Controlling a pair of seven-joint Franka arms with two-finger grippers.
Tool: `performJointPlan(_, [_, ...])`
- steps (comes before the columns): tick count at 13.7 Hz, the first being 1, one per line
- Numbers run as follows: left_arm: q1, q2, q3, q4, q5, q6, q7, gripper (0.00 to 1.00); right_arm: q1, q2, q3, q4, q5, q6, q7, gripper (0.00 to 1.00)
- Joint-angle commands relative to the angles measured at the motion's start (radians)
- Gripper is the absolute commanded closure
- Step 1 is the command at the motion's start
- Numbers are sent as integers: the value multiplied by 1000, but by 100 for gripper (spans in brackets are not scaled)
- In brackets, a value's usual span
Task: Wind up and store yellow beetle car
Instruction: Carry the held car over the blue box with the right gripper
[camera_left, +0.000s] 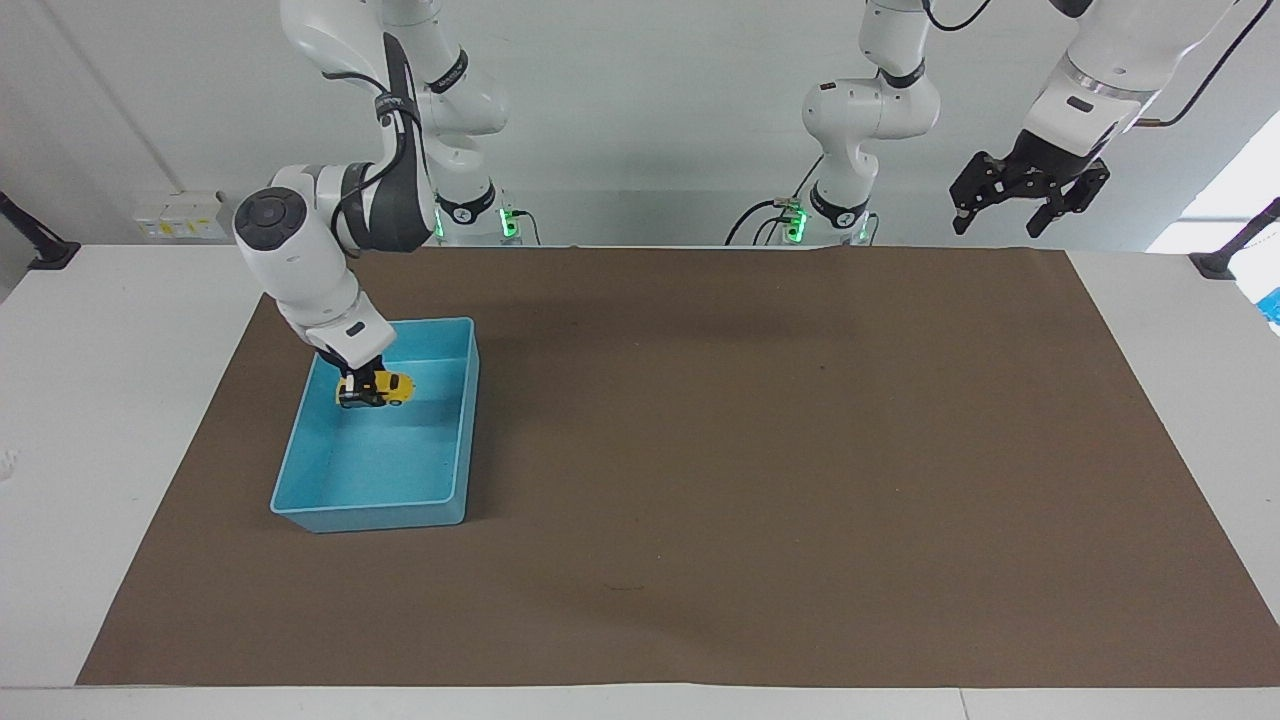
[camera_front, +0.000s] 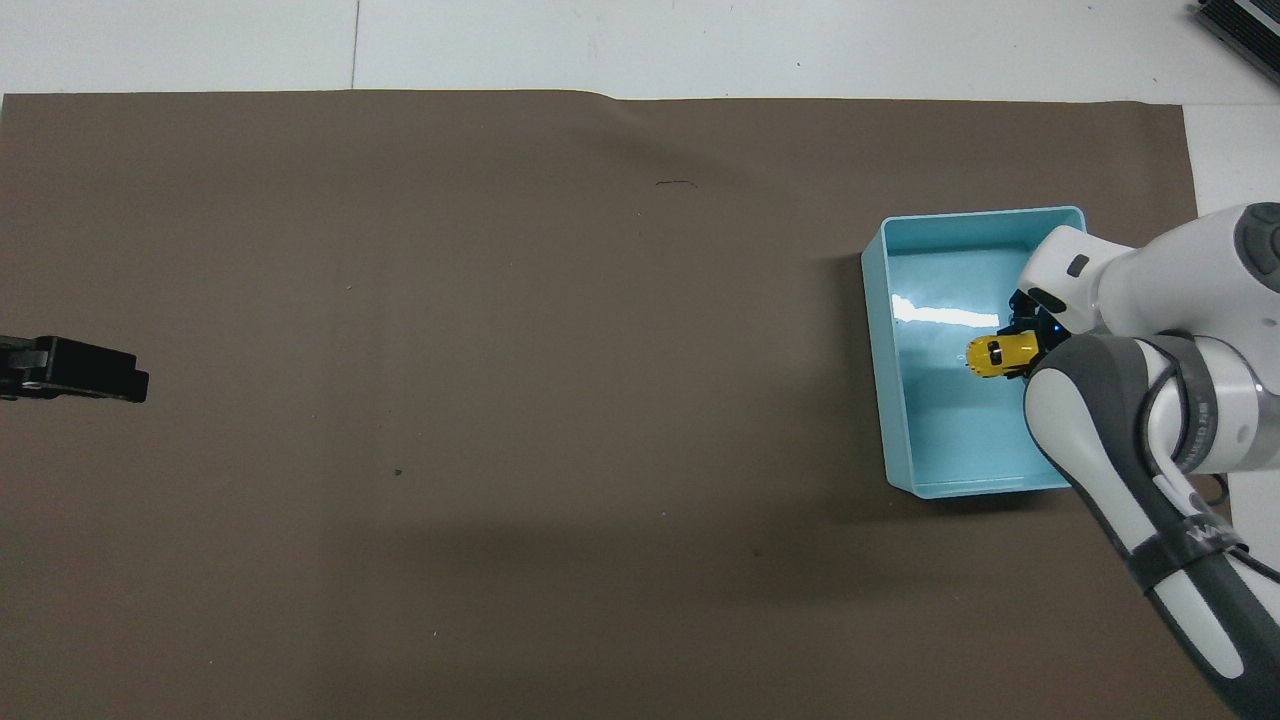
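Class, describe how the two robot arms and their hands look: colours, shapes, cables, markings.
Both arms are glossy white with rounded joints and dark grey bands. The right arm carries a black cable. The right hand and left hand are black, with two fingers each. Green lights glow at the bases.

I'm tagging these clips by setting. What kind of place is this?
Probably a robotics lab: two arms at a white table under brown paper, right gripper holding a yellow beetle car over a blue bin.

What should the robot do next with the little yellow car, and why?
Probably open the right gripper and let go. It holds the yellow beetle car low inside the blue bin, in the part nearer the robots. The left gripper waits, raised, at its own end.
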Motion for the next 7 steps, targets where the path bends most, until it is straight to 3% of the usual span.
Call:
performJointPlan(1, [7, -5, 0, -4, -8, -1, 9, 0, -14, -16, 9, -62, -3, 67, -27, 87])
performJointPlan(7, [7, -5, 0, -4, -8, -1, 9, 0, -10, 5, 9, -83, -3, 122, -19, 87])
